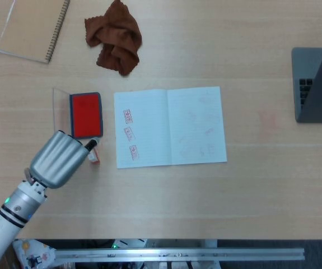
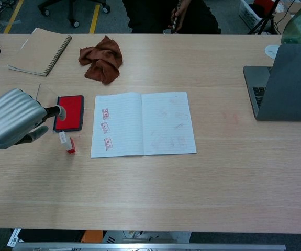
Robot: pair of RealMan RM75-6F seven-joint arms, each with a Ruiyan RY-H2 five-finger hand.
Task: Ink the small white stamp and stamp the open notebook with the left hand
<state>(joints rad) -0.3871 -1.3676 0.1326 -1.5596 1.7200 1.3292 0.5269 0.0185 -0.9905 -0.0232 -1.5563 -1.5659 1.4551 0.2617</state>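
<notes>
White stamp (image 2: 67,143) stands upright on the table (image 2: 192,183), red end down; it sits just below the near edge of the red ink pad (image 2: 70,112) and left of the open notebook (image 2: 142,124); nothing touches it.

Left hand (image 2: 11,117) hangs above and to the left of the stamp, apart from it; it holds nothing; fingers look loosely curled with one fingertip poking toward the pad; head view shows mostly the back of the hand, so I can't tell the exact spread. Right hand doesn't show in either view.

Notebook's left page carries three red marks in a column (image 1: 130,133); right page has faint ones; so the job reads as either done or between cycles; I judge the step in hand as a re-grasp.

To do it well: come down over the stamp with thumb and finger either side of its long body; pinch near the middle so it doesn't pivot; keep it upright before inking; press flat on the pad, not on its clear lid (image 1: 60,112); then land square on bare paper below the last mark.
</notes>
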